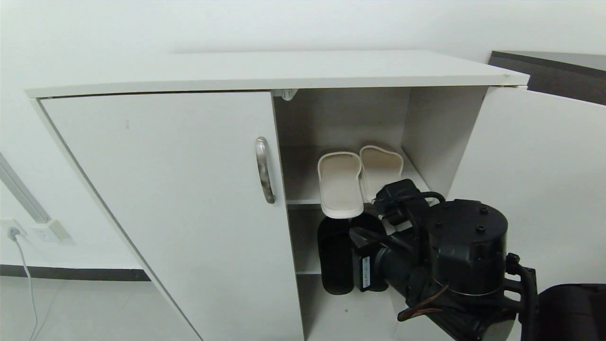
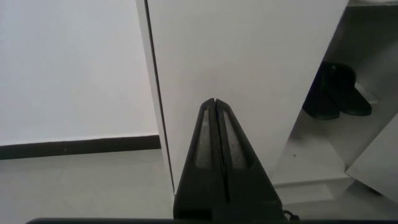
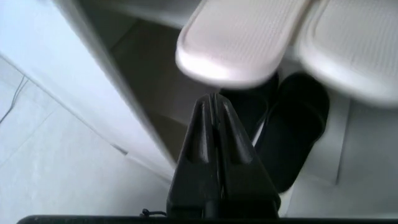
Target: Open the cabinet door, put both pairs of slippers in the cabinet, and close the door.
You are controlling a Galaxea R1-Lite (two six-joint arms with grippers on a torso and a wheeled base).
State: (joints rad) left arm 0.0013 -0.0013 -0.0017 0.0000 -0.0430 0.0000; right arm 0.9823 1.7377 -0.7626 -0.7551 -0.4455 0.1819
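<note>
Right wrist view: right pincer [image 3: 214, 99] clenched, empty; black slide slippers [image 3: 295, 127] just beyond, cream slide slippers [image 3: 242, 37] above. Left wrist view: left pincer [image 2: 214, 106] clenched before closed white door [image 2: 249, 56].

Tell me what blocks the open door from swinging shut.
The right gripper sits in the opening before the black slippers, in the path of the open door. One white slipper overhangs its shelf.

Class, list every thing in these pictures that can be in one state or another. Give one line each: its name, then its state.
Left cabinet door: closed.
Right cabinet door: open wide.
White slippers: on the upper shelf, one jutting past its front edge.
Black slippers: on the lower shelf.
Left pincer: shut, empty.
Right pincer: shut, empty.
</note>
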